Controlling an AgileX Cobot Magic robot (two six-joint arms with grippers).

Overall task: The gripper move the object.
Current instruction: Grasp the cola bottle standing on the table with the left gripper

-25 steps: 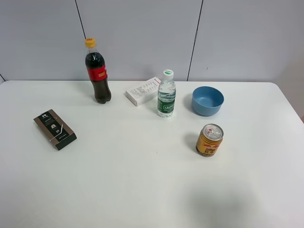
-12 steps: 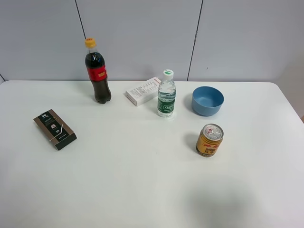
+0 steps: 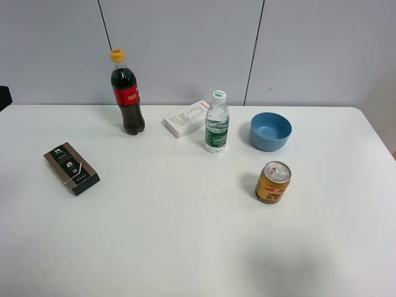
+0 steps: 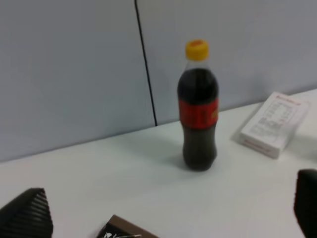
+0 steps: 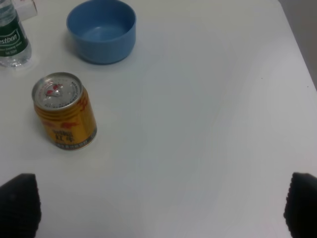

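A white table (image 3: 185, 247) with a smooth matte top fills the lower two thirds of the exterior high view, its far corner rounded at the right of the frame. Behind it a pale grey-blue panelled wall (image 3: 185, 43) spans the top of the frame, cut by two thin dark seams (image 3: 253, 52), one at upper left, one right of centre. The light is even and diffuse, leaving a faint soft shadow (image 3: 291, 263) on the tabletop at lower right.
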